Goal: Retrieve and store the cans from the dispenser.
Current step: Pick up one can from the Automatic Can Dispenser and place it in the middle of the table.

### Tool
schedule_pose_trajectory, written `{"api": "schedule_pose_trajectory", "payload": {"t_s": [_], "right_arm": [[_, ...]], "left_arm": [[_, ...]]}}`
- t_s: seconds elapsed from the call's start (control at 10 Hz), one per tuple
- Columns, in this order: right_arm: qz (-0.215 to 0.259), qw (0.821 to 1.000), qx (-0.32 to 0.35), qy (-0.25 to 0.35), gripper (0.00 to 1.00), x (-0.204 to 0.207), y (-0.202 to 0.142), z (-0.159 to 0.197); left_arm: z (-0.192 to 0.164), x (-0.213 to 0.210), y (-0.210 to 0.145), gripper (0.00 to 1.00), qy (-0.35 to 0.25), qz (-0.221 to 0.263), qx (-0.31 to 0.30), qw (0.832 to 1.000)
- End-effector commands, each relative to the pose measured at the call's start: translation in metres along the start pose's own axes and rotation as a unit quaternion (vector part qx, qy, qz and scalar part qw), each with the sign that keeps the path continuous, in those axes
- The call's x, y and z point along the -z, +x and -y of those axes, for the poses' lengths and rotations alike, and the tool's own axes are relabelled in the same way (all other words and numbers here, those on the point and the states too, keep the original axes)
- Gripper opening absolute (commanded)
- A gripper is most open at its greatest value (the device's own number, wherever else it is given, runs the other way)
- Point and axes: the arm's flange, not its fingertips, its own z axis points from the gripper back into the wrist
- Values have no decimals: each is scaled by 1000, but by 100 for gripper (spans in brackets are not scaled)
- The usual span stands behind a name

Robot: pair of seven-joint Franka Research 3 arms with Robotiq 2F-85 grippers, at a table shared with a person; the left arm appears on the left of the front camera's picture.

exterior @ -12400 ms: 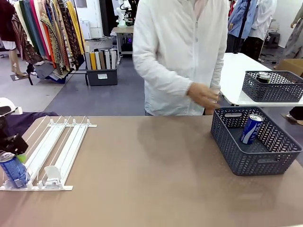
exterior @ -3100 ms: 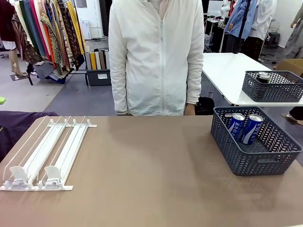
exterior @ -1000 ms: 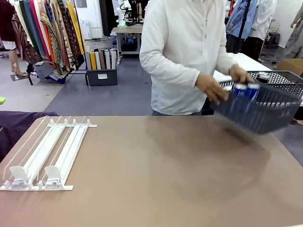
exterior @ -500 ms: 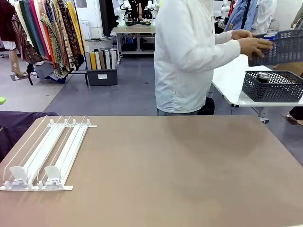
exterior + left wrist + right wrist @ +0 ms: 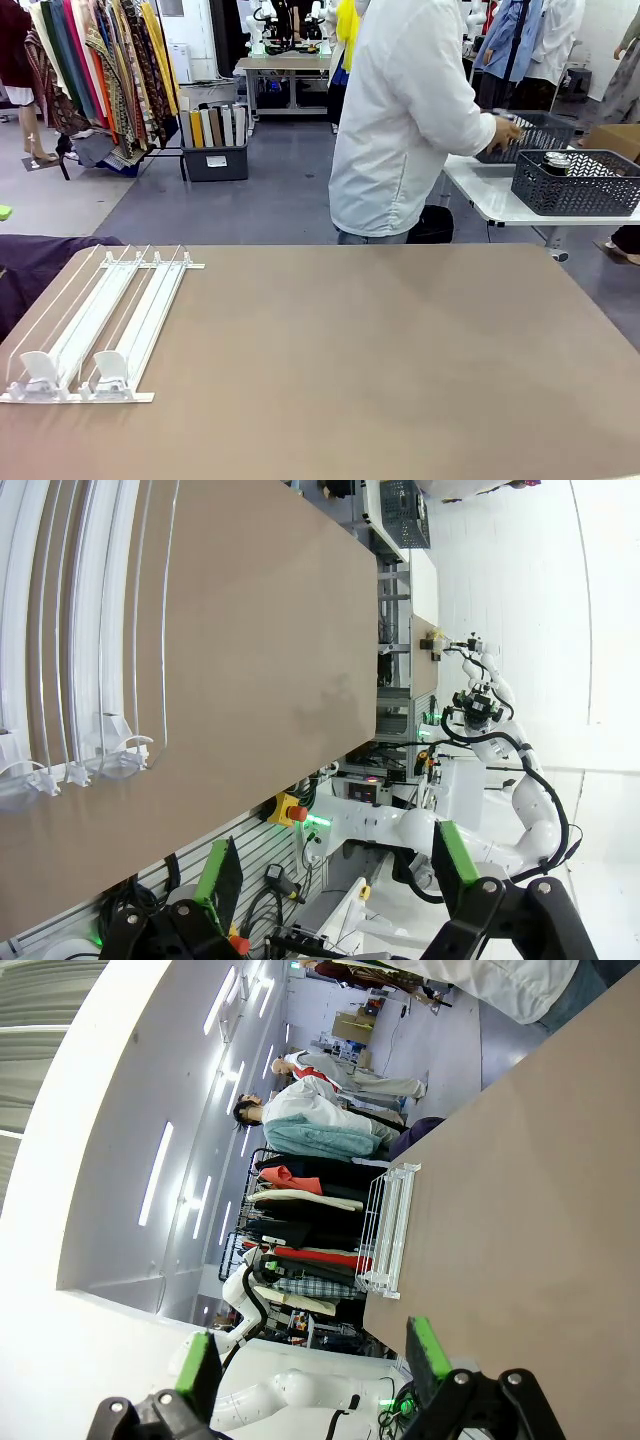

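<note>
Dispenser (image 5: 95, 325) lies flat along the table's (image 5: 350, 380) left side in the front view, its clear-railed lanes running away toward the far side, two white pusher blocks (image 5: 75, 372) sitting at its near end, no can in any lane. One can (image 5: 556, 160) with a silver top stands in a dark basket (image 5: 578, 183) on a white side table (image 5: 490, 190) well beyond the main one. A second basket (image 5: 525, 130) is in the person's hand (image 5: 503, 130); what it carries cannot be made out. The person (image 5: 410, 110), in a white shirt, is turned toward that side table.

The left wrist view gives the dispenser (image 5: 70, 630) close, rolled sideways, the pushers (image 5: 95, 760) parked at the rail ends above the table edge. It also shows the left gripper (image 5: 335, 865), green pads spread wide with nothing between them, hanging off the table's near side.

The right wrist view sees the dispenser (image 5: 388, 1230) far off along the tabletop (image 5: 530, 1210), with a clothes rack (image 5: 300, 1230) behind it. The right gripper (image 5: 312, 1358) stands wide apart too, pads empty
</note>
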Motion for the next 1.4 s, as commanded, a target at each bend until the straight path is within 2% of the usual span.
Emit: {"api": "schedule_pose_trajectory", "payload": {"t_s": [0.0, 1.3], "right_arm": [[-7, 1000, -5, -3, 100, -1, -1, -3], [-7, 1000, -5, -3, 100, -1, -1, -3]], "left_arm": [[3, -1, 0, 100, -1, -1, 2, 1000], [3, -1, 0, 100, -1, -1, 2, 1000]]}}
